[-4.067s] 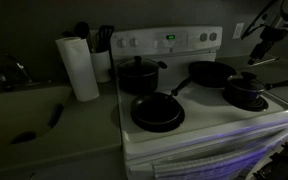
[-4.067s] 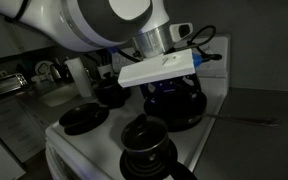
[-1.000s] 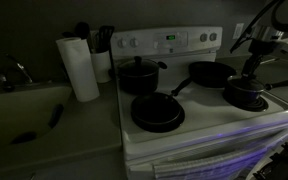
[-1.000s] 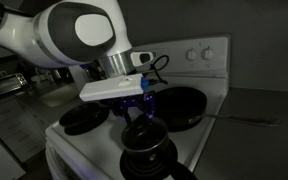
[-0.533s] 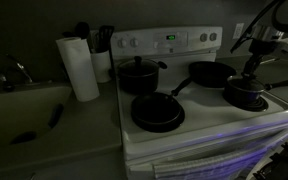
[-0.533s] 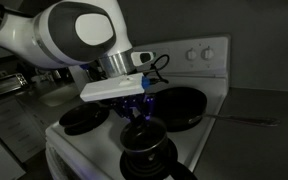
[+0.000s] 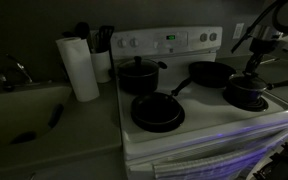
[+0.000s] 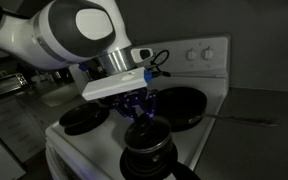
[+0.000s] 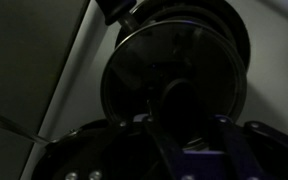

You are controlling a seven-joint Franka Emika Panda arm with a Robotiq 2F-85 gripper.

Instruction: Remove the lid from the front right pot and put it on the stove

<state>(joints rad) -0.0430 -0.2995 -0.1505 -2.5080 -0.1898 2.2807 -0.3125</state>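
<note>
The low black pot (image 7: pixel 246 99) (image 8: pixel 147 158) stands on the front right burner of the white stove (image 7: pixel 199 127) (image 8: pixel 205 58). Its round dark lid (image 7: pixel 246 89) (image 8: pixel 146 143) (image 9: pixel 174 55) rests on it. My gripper (image 7: pixel 251 79) (image 8: pixel 144 122) (image 9: pixel 179 125) comes down from above and is shut on the lid's small central knob (image 9: pixel 180 100). In the wrist view the lid fills the middle, and the knob sits between the dark fingers. The scene is very dim.
A taller lidded black pot (image 7: pixel 137 75) is at the back left, a frying pan (image 7: pixel 157 112) (image 8: pixel 84 119) at the front left, and another pan (image 7: pixel 210 72) (image 8: pixel 187 104) at the back right. A paper towel roll (image 7: pixel 81 68) and a utensil holder (image 7: pixel 100 42) stand on the counter beside the stove.
The jaws have closed on the lid's knob. The arm has come down from above the pot to the lid.
</note>
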